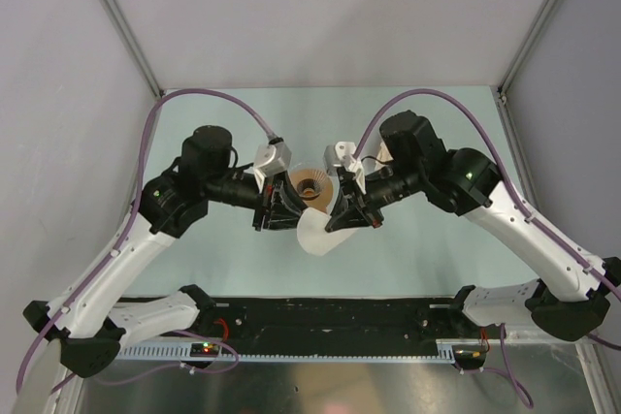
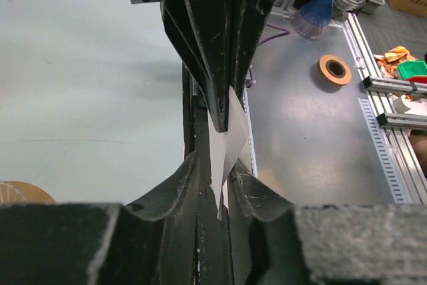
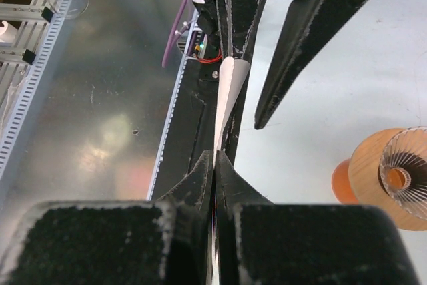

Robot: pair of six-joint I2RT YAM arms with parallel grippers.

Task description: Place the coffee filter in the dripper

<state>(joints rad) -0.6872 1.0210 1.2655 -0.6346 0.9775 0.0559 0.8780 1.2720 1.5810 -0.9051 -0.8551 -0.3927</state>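
The coffee filter, a thin white paper cone, hangs between my two grippers just in front of the dripper, a tan ring with a dark centre hole. My right gripper is shut on the filter's edge; in the right wrist view the jaws pinch the paper. My left gripper is open, and in the left wrist view the filter sits loose in the gap between its fingers. The dripper shows at the right of the right wrist view.
The black rail runs along the table's near edge. Grey walls close in the back and sides. Off the table, on the metal bench, lie a tan tape-like roll and a blue funnel.
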